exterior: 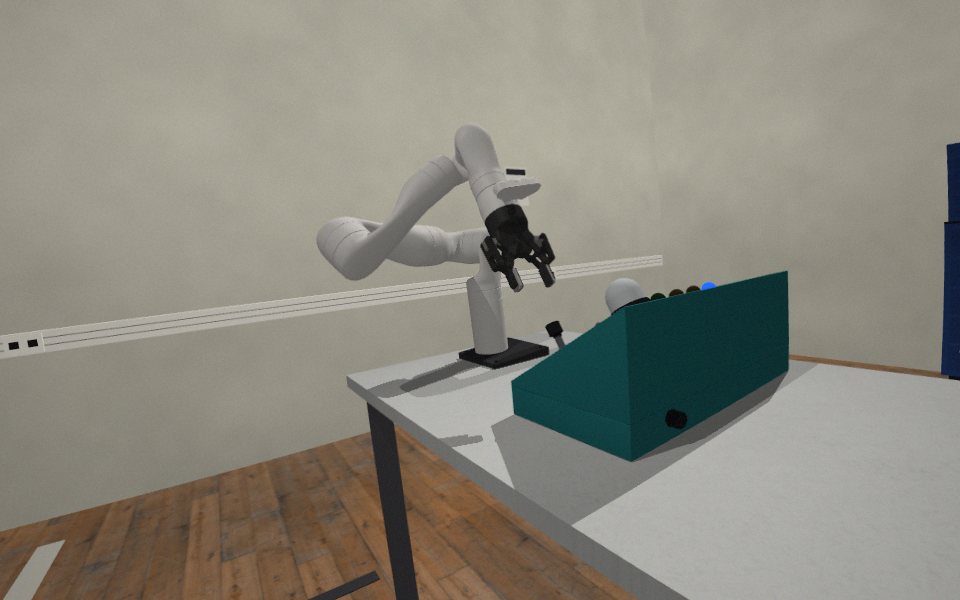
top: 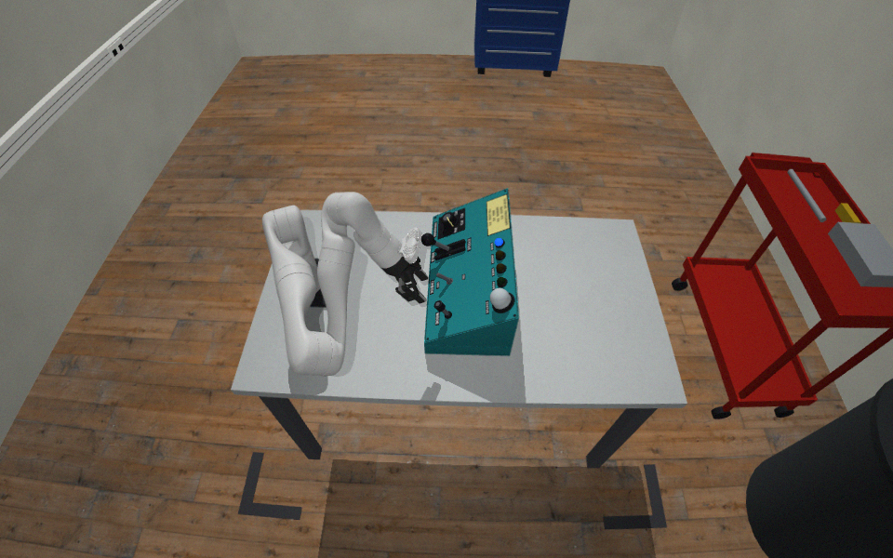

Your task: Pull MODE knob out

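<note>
The teal console (top: 471,277) stands on the grey table; in the side view I see its back and side (exterior: 655,365). Near the panel's lower left corner a small black knob (top: 439,305) stands out on a stem, and it also shows in the side view (exterior: 553,327). The panel labels are too small to read. My gripper (top: 408,291) (exterior: 530,281) is open and empty. It hangs well above and to the left of that knob, clear of the panel.
The panel also carries a white ball knob (top: 500,298), a black-tipped lever (top: 427,239), a blue button (top: 499,242) above darker ones, and a second small black knob (top: 446,313). A black knob (exterior: 675,418) sits on the console's back. A red cart (top: 804,277) stands to the right.
</note>
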Controlling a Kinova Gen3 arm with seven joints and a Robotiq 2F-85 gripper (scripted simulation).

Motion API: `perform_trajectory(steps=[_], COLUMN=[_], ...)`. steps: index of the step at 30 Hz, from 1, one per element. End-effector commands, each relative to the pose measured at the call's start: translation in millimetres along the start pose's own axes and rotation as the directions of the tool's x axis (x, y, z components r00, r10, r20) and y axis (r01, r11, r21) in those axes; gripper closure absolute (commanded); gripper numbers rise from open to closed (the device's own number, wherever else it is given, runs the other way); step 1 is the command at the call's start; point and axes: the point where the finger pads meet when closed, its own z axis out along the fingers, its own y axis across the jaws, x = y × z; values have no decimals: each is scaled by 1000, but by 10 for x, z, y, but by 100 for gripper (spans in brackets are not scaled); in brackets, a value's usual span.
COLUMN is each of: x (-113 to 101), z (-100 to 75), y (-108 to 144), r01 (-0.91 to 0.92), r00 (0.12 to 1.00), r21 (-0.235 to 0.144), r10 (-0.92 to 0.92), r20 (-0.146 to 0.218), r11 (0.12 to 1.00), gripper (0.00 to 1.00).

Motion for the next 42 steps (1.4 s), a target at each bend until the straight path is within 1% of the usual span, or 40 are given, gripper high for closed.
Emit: perform_trajectory(steps=[1,4,14,15,42], x=[2,2,2,2,2], z=[-132,-215,-279,-279,-279], y=[0,0,0,0,0], r01=[-1,-1,-1,-1,-1], r00=[1000,1000,1000,1000,1000], r21=[-1,-1,-1,-1,-1], r10=[1,1,1,1,1], r20=[-1,-1,-1,-1,-1], r11=[1000,1000,1000,1000,1000], gripper=[23,23,23,0,0])
